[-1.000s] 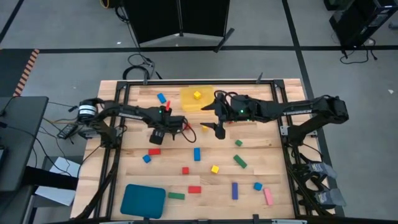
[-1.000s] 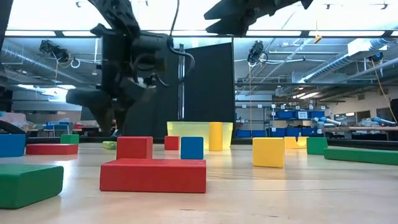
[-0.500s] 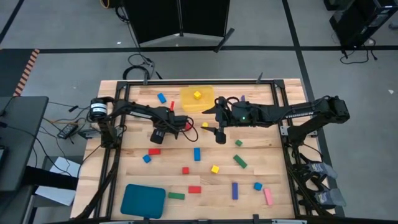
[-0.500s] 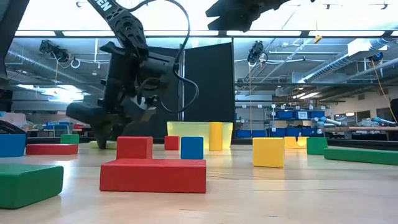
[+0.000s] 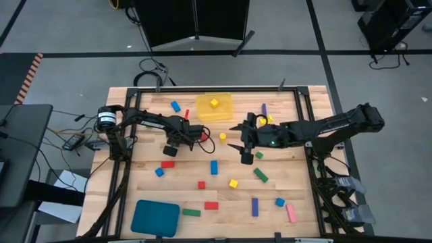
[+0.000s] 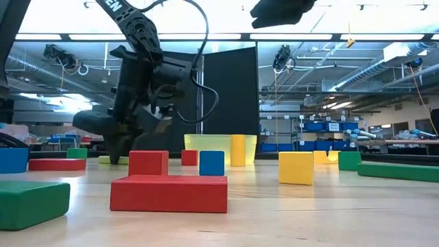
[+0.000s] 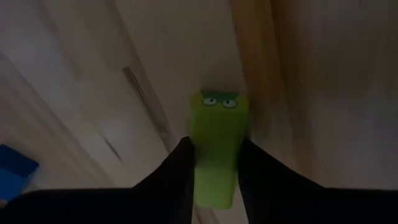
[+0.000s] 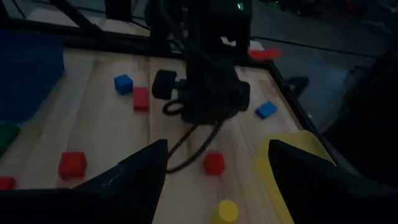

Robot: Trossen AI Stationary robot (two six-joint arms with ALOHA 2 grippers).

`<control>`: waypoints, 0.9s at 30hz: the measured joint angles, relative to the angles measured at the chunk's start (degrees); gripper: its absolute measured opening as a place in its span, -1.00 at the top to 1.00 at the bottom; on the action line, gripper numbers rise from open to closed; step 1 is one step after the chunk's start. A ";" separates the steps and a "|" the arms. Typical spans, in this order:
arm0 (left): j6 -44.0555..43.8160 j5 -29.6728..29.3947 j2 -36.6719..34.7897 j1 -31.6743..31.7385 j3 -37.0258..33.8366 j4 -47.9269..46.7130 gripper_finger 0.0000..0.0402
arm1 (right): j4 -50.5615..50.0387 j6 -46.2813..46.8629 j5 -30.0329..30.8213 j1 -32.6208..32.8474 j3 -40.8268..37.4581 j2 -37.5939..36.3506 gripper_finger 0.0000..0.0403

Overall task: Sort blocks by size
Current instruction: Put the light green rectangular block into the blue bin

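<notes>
A light green bar block (image 7: 216,155) lies flat on the wood of the table. My left gripper (image 7: 216,143) is down at the table around it; it also shows in the high view (image 5: 172,145) and the low view (image 6: 113,147). My right gripper (image 5: 233,137) is open and empty, high above the table (image 6: 281,10), its fingers wide apart (image 8: 216,149). A small yellow round block (image 5: 223,137) lies on the table just beyond its fingertips. Other blocks lie scattered over the table. My left gripper pinches the light green bar's two long sides (image 7: 198,163) between its two fingers (image 7: 180,163), around the middle of the bar. The fingers come from above, pointing down, and lie along the bar. The bar lies flat on the table.
A translucent yellow tray (image 5: 206,111) with a yellow cube stands at the far middle, a teal tray (image 5: 155,217) at the near left. Red, blue, yellow, green, purple and pink blocks lie over the near half, such as a blue bar (image 5: 214,167) and a green bar (image 5: 260,175).
My left gripper has gone down to the table over the light green bar and closed on it. My right gripper has gone toward the table's near and right edges, staying open and high.
</notes>
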 joint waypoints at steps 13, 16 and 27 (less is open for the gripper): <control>-6.46 9.10 -18.30 -5.15 -0.23 0.75 0.53 | -0.85 15.22 10.71 1.97 -16.32 -7.40 -0.41; -11.14 9.82 -22.06 -9.32 -0.17 -0.32 0.53 | -0.25 19.84 11.16 -0.05 -20.35 -7.68 -0.41; -37.13 15.96 -22.90 -38.36 8.33 -3.67 0.53 | 1.70 21.72 8.23 -6.88 -23.41 -7.73 -0.42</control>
